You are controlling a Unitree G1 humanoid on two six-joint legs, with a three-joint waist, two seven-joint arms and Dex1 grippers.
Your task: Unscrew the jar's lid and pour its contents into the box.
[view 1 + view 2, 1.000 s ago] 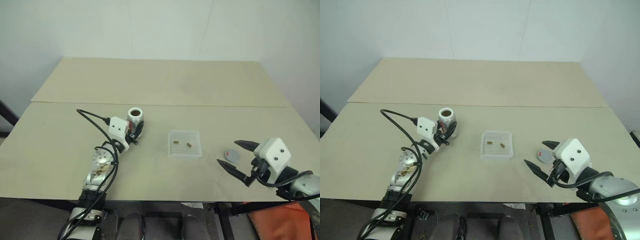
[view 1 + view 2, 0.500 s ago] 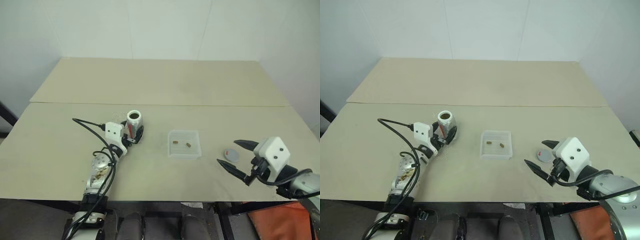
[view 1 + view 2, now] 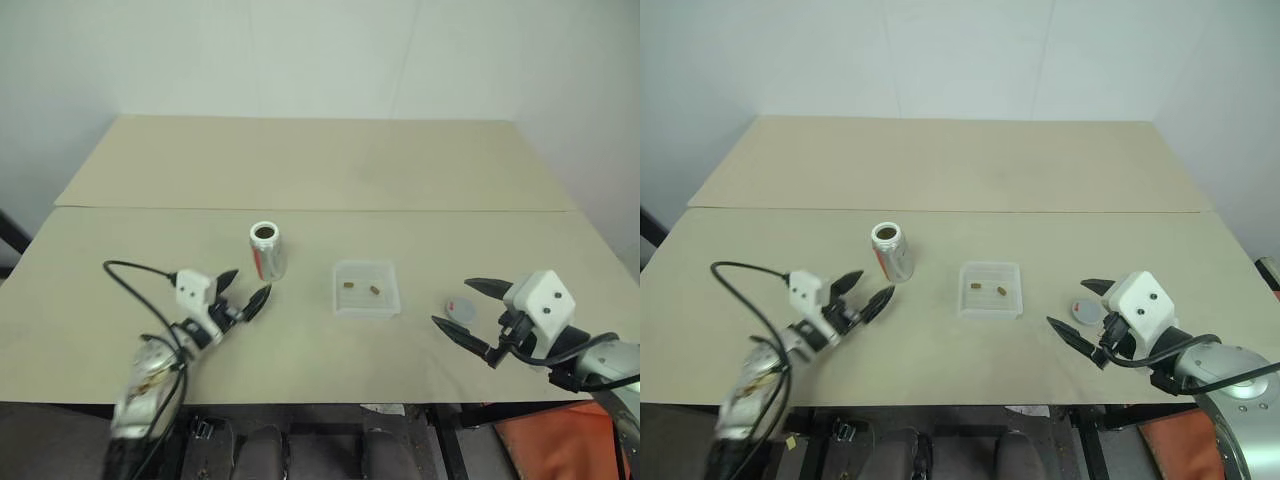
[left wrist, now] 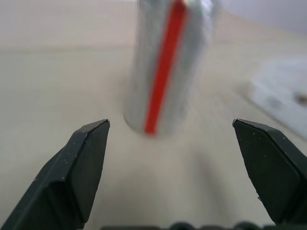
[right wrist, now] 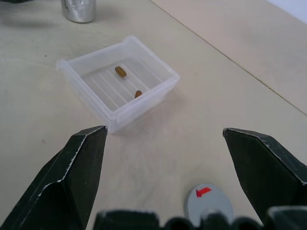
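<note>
We record a pale wall behind and a wide beige counter [image 3: 330, 170] with a seam running across it, the far section set slightly higher than the near one. On the near section the box [image 3: 366, 288] sits about mid-width, flat on the surface, with the contents [image 5: 121, 71], two small brown pieces, lying inside it. The jar [image 3: 266, 250] stands upright and uncapped to the left of the box, apart from it, red stripe facing the left end effector [image 3: 243, 290]. That end effector sits just short of the jar on the near-left side, fingers spread wide and holding nothing; we see the jar centred between its fingertips in the left wrist view, without contact. The right end effector [image 3: 468, 309] hovers near the counter's right front edge, also spread wide and empty. The lid [image 3: 463, 309] lies flat on the counter between its fingers, right of the box, red mark up.
</note>
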